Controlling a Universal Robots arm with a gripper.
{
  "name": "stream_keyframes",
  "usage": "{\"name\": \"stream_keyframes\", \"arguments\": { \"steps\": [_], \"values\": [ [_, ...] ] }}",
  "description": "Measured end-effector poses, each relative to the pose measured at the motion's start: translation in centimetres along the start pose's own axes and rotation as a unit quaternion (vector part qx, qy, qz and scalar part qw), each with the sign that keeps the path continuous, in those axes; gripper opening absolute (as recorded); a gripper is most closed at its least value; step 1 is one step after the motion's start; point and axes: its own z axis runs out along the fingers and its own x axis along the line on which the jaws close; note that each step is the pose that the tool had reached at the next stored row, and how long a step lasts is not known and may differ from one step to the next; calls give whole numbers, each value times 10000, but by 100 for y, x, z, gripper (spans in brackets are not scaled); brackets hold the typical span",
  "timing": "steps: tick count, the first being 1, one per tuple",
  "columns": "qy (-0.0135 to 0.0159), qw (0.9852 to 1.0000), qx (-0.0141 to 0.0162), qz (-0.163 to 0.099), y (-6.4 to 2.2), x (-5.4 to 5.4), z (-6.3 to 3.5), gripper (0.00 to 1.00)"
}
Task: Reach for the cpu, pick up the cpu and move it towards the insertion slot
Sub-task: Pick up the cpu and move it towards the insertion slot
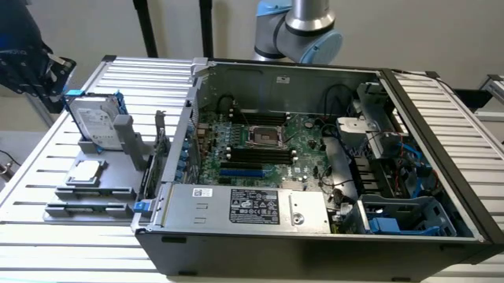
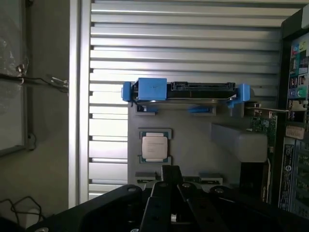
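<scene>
The open computer case (image 1: 315, 250) lay on its side on the slatted metal worktop (image 1: 71, 244). Outside the case, just beside its side wall on the exterior view's left, stood a grey holder (image 1: 91, 193). The cpu (image 1: 87, 171) lay flat in a square recess of that holder, with its silvery top up and its pale rim showing. It was outside the case and nothing touched it. On the same holder, nearer the case's far rear corner, a hard drive (image 1: 93, 121) in a blue frame stood on edge.

Inside the case, the insertion slot (image 1: 266, 137) sat in the green board (image 1: 306, 132) that covered the case floor. The slot was a shiny square metal frame around a dark centre. Long black memory slots (image 1: 260, 158) ran just beside it, on the side toward the case's near long wall. A silver power supply (image 1: 244, 206) with a printed label filled the near rear corner of the case nearest the holder.

The tool (image 2: 171, 170) hung outside the case, over the holder's side of the worktop. Its dark fingers were drawn together, narrow, with nothing between them. It was clear of the cpu and made no contact with the chip or the holder. A grey and blue joint of the arm (image 1: 303, 26) rose behind the case's far long wall.
</scene>
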Motion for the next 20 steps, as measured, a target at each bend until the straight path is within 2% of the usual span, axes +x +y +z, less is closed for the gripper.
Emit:
{"name": "stream_keyframes", "arguments": {
  "steps": [6,7,8,9,10,13,14,16,18,19,20],
  "values": [
    [0,10000,0,0,0,20,0,11],
    [1,10000,0,0,0,20,0,18],
    [1,10000,0,0,0,20,0,18],
    [0,10000,0,0,0,20,0,24],
    [0,10000,0,0,0,20,0,24],
    [0,10000,1,0,0,22,0,42],
    [0,10000,2,0,0,24,0,42],
    [0,10000,4,0,0,26,7,53],
    [0,10000,4,1,0,37,41,53],
    [0,10000,5,1,-1,45,59,60],
    [0,10000,5,0,-1,55,78,60]
  ]
}}
